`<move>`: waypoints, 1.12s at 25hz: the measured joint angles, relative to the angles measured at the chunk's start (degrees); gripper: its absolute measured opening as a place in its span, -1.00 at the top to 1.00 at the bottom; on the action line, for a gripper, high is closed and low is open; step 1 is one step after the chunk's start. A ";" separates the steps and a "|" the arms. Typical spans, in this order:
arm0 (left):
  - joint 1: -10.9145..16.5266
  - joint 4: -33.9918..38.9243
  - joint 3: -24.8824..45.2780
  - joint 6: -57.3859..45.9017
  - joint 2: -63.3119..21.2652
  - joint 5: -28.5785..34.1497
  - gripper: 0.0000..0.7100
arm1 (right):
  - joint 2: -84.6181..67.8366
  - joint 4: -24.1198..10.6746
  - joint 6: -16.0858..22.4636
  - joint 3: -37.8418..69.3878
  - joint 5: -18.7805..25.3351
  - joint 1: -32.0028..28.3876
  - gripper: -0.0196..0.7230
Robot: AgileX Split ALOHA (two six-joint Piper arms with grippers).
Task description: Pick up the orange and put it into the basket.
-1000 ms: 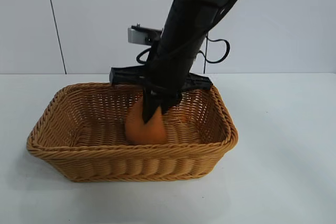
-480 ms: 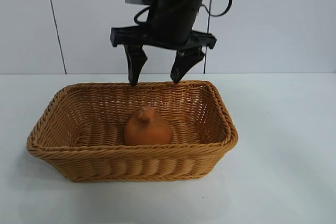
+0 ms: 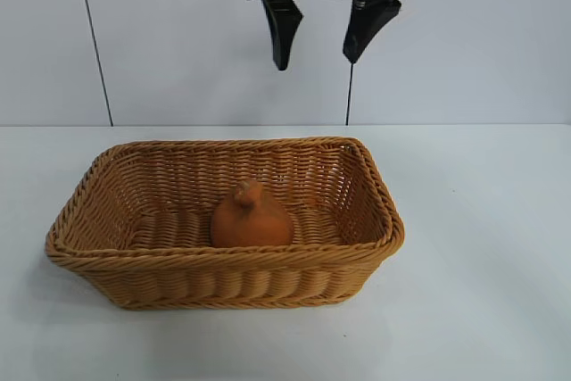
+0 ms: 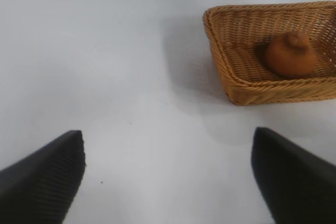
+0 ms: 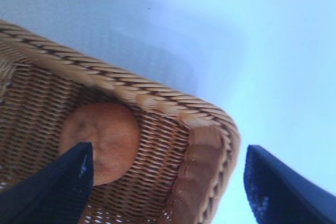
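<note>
Placement looks done: we see the orange [image 3: 252,217] resting in the wicker basket [image 3: 98,247], right gripper [image 3: 318,40] empty and spread at twelve o'clock above it, left gripper [image 4: 168,177] parked agape, so next we would only retreat clear.

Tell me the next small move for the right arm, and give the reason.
Probably pull the right pincer up and away toward its parked side. The orange sits on the floor of the basket, free of the open pincer high above it, so nothing seems left to place. The left pincer hangs open over bare table, idle.
</note>
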 joint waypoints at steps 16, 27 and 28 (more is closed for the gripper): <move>0.00 0.00 0.00 0.00 0.00 0.07 -0.73 | -0.44 1.68 0.00 1.68 0.00 -23.32 -0.52; 0.00 0.00 0.00 0.00 0.00 0.07 -0.73 | -20.08 2.68 -0.17 28.42 0.01 -23.22 -0.52; 0.00 0.00 0.00 0.00 0.00 0.07 -0.73 | -23.23 2.68 -0.24 31.86 0.01 -23.22 -0.52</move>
